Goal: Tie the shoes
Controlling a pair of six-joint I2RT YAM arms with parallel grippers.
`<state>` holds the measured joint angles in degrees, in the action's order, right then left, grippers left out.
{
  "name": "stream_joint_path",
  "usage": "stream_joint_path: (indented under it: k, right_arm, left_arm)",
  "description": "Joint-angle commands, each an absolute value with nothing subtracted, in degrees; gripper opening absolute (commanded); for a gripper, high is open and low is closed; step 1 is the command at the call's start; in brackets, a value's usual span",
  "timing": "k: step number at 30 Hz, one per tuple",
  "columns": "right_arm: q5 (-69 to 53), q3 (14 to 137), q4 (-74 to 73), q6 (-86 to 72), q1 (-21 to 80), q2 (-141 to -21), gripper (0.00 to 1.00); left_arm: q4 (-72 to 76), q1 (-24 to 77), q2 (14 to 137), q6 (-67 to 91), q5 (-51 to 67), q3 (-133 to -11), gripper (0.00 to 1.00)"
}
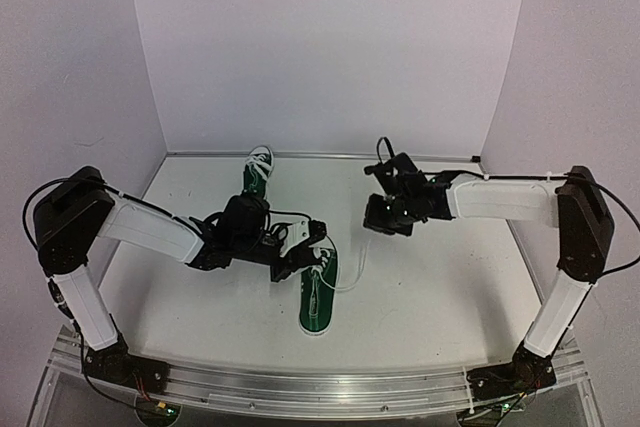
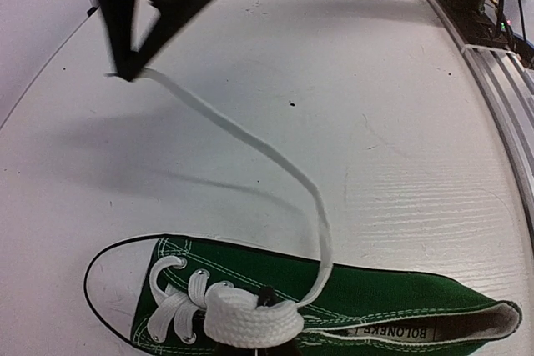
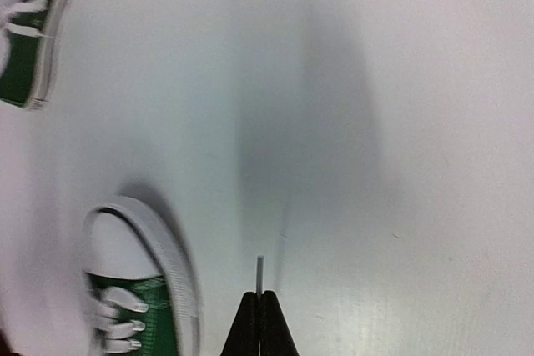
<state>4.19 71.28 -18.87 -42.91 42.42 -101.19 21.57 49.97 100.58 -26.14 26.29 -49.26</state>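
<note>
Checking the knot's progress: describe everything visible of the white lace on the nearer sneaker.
The lace is a flat white woven strip, fabric by its look. It crosses the eyelets of the nearer green sneaker, bunches in a thick wad over the tongue, then one strand rises off the table in a slack curve to the right end effector, shut on its tip. A short end pokes out beyond the grip.

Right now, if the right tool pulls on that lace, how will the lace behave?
Likely floppy: the lace sags in a curve between the right tool and the shoe. Probably slippery-ish: it's thin and flat, with only a short tip past the pinch. The shoe looks small and light, so a hard pull may drag it.
</note>
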Motion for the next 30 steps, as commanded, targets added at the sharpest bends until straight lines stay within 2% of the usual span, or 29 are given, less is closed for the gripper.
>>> stream_joint_path:
  k: [1,5,13,22,26,29,30]
  right_arm:
    - [-8.23,82.41,-14.85,-33.5,42.43,-103.87,0.0]
    - [-18.99,90.39,-11.29,-32.94,42.98,-109.78,0.0]
    - [-30.62,106.45,-10.33,-34.46,48.86,-121.93,0.0]
    - [-40.48,109.86,-7.2,-39.89,52.48,-127.11,0.01]
    - [-40.46,106.46,-7.21,-39.85,51.91,-124.08,0.51]
    - [-38.4,99.02,-6.83,-39.12,48.94,-118.47,0.67]
    - [-37.67,96.86,-6.67,-39.0,47.64,-115.7,0.69]
  left_arm:
    - [27.14,50.61,97.48,-28.25,25.19,-47.74,0.0]
    - [28.18,51.85,97.75,-30.02,22.87,-46.68,0.0]
    - [30.06,54.1,97.91,-32.43,19.25,-44.5,0.0]
    - [29.68,54.93,97.4,-33.55,18.11,-43.75,0.0]
    - [29.31,55.04,97.33,-33.79,17.93,-43.75,0.0]
    - [29.18,55.02,97.5,-33.94,18.05,-43.69,0.0]
    - [29.18,55.02,97.54,-33.95,18.09,-43.66,0.0]
